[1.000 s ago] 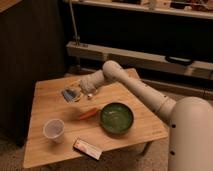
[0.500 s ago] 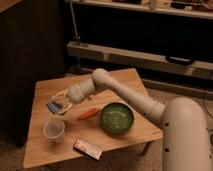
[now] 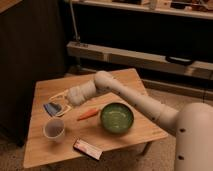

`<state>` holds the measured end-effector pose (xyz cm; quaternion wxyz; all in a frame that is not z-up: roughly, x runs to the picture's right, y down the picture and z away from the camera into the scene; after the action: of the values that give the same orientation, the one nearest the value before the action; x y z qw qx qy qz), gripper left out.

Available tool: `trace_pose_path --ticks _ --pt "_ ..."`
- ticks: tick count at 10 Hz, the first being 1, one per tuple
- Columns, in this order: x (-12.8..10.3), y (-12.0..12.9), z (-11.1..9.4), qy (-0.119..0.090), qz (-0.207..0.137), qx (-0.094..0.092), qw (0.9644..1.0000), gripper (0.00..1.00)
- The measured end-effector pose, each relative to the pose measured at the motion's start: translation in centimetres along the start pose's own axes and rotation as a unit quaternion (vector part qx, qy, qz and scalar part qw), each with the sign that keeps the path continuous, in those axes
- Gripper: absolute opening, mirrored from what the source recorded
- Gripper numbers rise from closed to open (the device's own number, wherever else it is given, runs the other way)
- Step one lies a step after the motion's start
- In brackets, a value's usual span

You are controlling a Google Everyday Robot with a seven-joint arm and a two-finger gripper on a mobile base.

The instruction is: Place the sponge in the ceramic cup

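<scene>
A small blue sponge (image 3: 51, 108) hangs just above the wooden table (image 3: 125, 80), held in my gripper (image 3: 55, 106), which is shut on it. The white arm reaches in from the right across the table's middle. The whitish ceramic cup (image 3: 54, 129) stands upright near the front left of the table, directly below and slightly in front of the sponge. The sponge is a short gap above the cup's rim and not inside it.
A wide green bowl (image 3: 116, 118) sits right of centre. An orange carrot (image 3: 87, 114) lies between the bowl and the gripper. A red-and-white flat box (image 3: 87, 148) lies near the front edge. Dark shelving stands behind the table.
The gripper carried the sponge leftward and toward the front, from the table's middle to a spot just above the cup. Cup, carrot, bowl and box stayed put.
</scene>
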<state>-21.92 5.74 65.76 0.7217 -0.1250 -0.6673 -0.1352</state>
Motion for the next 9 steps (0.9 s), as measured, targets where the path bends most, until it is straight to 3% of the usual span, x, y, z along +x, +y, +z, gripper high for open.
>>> trace_pose_path --ticks 2,5,7,9 --pt "0.2 -0.2 -0.4 -0.009 0.005 0.003 0.9999 0.10" --pt "-0.6 1.3 2.1 -0.039 0.029 -0.033 0.9983 0.10" --pt "-1.9 2.3 2.9 -0.034 0.034 -0.045 0.9978 0.10" --pt "-2.6 2.8 2.3 -0.020 0.039 -0.045 0.9980 0.10"
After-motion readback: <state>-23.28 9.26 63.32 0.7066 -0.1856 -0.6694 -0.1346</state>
